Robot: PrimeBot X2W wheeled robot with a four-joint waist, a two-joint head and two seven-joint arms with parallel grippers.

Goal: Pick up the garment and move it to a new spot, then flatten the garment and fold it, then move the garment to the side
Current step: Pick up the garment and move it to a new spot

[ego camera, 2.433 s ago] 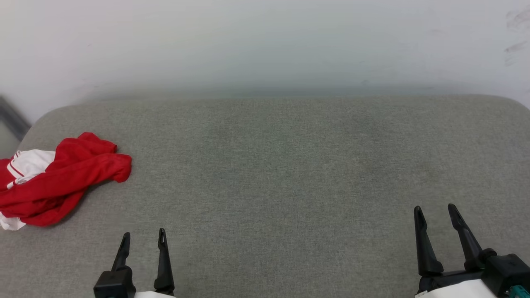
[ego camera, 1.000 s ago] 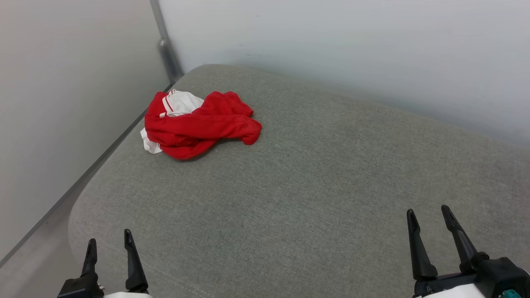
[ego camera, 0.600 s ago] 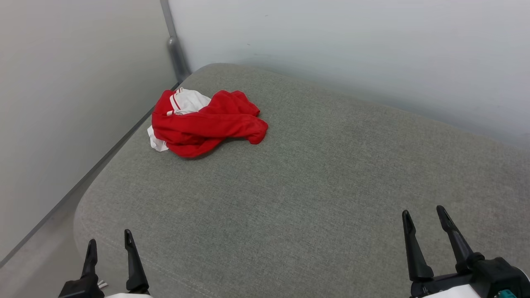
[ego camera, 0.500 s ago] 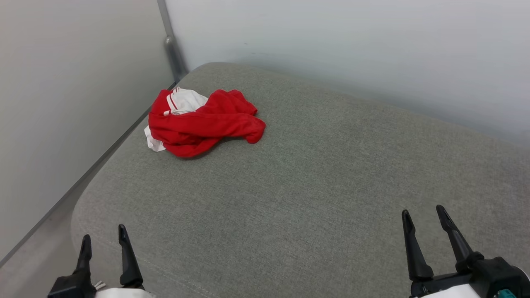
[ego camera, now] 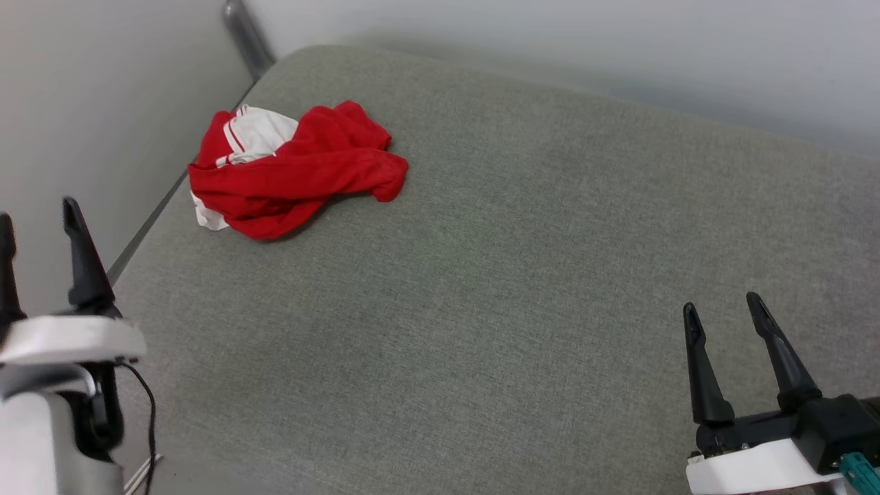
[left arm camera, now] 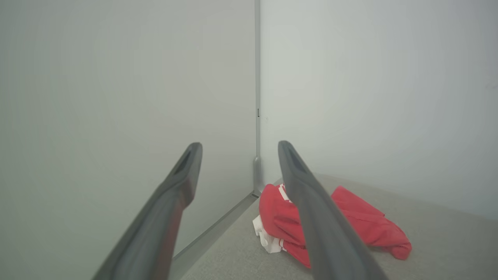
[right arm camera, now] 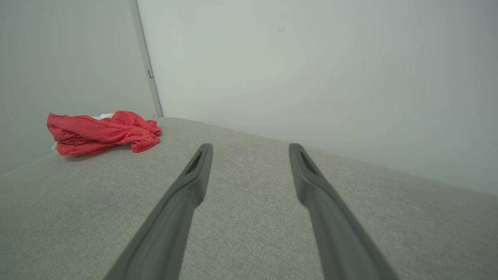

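Left tool [ego camera: 36, 212] and right tool [ego camera: 721, 303] gape empty; red jersey [ego camera: 295, 172] hugs cushion [ego camera: 515, 275] far-left corner, risking wall [ego camera: 82, 103] strike.

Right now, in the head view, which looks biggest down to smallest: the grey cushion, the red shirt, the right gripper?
1. grey cushion, by far the largest.
2. red shirt and right gripper: about alike. The gripper sits nearer the camera, so I will not rank them.
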